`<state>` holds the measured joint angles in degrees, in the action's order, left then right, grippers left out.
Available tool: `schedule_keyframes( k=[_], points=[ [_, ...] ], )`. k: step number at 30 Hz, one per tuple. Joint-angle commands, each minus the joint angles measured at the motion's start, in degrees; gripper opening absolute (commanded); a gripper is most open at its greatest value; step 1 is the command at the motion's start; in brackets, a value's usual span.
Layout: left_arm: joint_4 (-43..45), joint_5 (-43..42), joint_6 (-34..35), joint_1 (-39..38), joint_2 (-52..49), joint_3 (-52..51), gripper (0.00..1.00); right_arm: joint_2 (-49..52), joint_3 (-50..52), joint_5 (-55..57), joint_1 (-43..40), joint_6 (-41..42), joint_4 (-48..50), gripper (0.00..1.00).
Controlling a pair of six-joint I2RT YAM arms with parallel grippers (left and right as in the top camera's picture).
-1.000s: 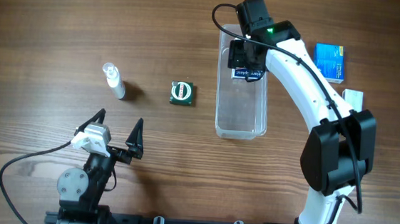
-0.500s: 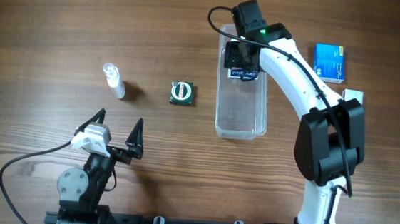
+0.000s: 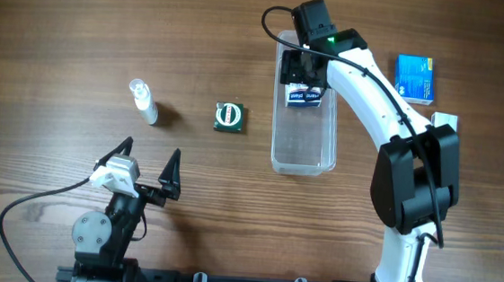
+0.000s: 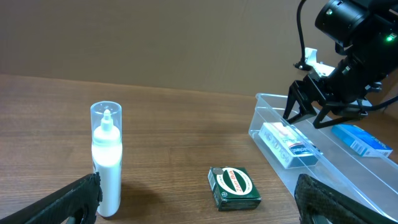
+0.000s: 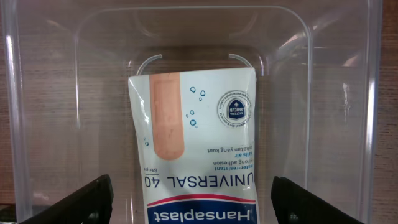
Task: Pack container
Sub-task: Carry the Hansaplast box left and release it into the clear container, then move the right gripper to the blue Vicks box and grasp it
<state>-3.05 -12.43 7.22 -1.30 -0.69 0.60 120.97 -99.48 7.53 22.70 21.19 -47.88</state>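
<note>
The clear container point(image 3: 306, 141) is shown just right of the table's centre, long axis running far edge to near edge, with a plaster box point(image 3: 305, 97) laid lengthwise in its far end directly beneath the right gripper point(image 3: 299, 73), whose fingers are spread and empty; the left gripper point(image 3: 152, 148), equally spread, is well apart.

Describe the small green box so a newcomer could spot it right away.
Find the long clear container just right of centre on the wooden table. Left of it, on the way to the small white bottle, lies the green box. It alone is dark green and square, with a round emblem on top; the blue box lies beyond the container.
</note>
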Motion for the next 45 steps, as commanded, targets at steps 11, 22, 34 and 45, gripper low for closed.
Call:
schedule_keyframes(
  k=[11,22,34,45],
  points=[
    [-0.2,0.3,0.5,0.6,0.5,-0.3,1.0,-19.6,-7.2,1.7,-3.8,-10.1,-8.8,1.0],
    [-0.2,0.3,0.5,0.6,0.5,-0.3,1.0,-13.1,-6.7,-7.4,-28.9,-30.8,-11.3,1.0],
    [-0.2,0.3,0.5,0.6,0.5,-0.3,1.0,3.9,-6.7,-3.0,-30.7,-31.7,-8.6,1.0],
    [-0.2,0.3,0.5,0.6,0.5,-0.3,1.0,9.4,-6.7,-3.0,-31.8,-33.2,-7.1,1.0]
  ],
)
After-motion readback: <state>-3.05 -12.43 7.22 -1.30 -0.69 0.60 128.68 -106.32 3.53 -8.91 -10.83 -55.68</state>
